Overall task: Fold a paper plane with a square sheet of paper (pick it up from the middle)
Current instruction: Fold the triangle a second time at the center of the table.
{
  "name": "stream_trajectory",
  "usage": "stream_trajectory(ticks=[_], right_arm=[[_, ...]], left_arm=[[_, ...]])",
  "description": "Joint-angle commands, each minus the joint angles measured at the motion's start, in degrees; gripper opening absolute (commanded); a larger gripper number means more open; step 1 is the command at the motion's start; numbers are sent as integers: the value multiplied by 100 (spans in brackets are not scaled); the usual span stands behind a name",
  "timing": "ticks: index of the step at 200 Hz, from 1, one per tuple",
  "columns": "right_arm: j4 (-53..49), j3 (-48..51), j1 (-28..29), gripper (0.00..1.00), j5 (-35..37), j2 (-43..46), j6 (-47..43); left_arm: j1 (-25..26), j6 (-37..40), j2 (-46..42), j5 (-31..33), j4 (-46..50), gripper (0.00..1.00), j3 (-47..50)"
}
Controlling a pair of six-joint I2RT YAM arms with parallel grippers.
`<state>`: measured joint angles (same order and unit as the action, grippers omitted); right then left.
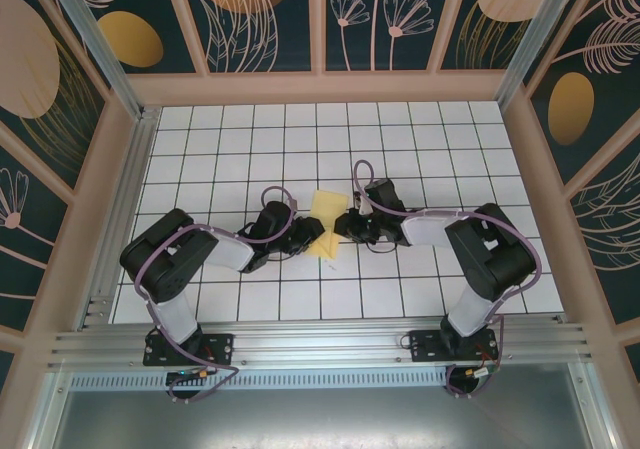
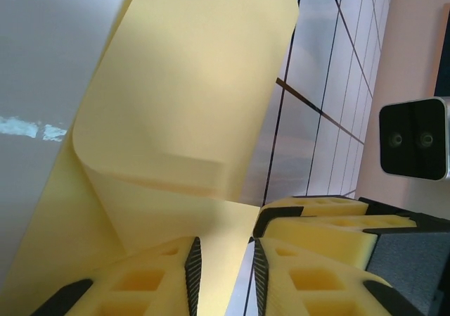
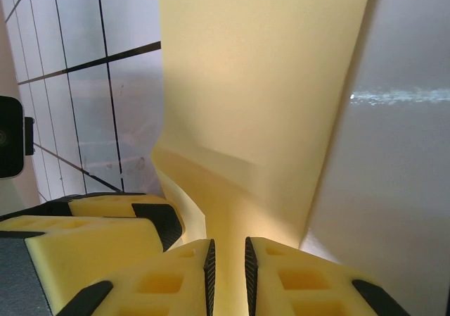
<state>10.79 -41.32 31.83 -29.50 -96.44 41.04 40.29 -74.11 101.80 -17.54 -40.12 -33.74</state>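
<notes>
The square sheet of paper (image 1: 325, 211), pale yellow, is partly folded and stands up from the white grid table between my two grippers. My left gripper (image 1: 303, 234) is at its left lower edge. In the left wrist view the left gripper (image 2: 223, 244) has its jaws a finger-width apart, and a lower flap of the sheet (image 2: 190, 84) reaches into the gap. My right gripper (image 1: 352, 227) is on the sheet's right side. In the right wrist view the right gripper (image 3: 230, 244) has a narrow gap, and a strip of the paper (image 3: 260, 84) runs through it.
The white grid table (image 1: 250, 159) is boxed in by wooden-framed patterned walls (image 1: 320, 29). An aluminium rail (image 1: 320, 347) runs along the near edge by the arm bases. The two grippers nearly touch; the right one's fingers (image 2: 316, 214) show beside the left's.
</notes>
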Motion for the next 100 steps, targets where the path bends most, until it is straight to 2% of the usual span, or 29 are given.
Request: stream_trajectory(ticks=[1,46,100], right_arm=[[135,-40,-19,25,-65,114,-104],[141,-197,-17,27,-140,-83,-164],[214,-371,-18,26,-329,-297,-201]], left_arm=[[29,-27,33,6,-137,24,14],[27,-25,34,-12,-132,18,-6],[31,-14,30,-21,-119,15,4]])
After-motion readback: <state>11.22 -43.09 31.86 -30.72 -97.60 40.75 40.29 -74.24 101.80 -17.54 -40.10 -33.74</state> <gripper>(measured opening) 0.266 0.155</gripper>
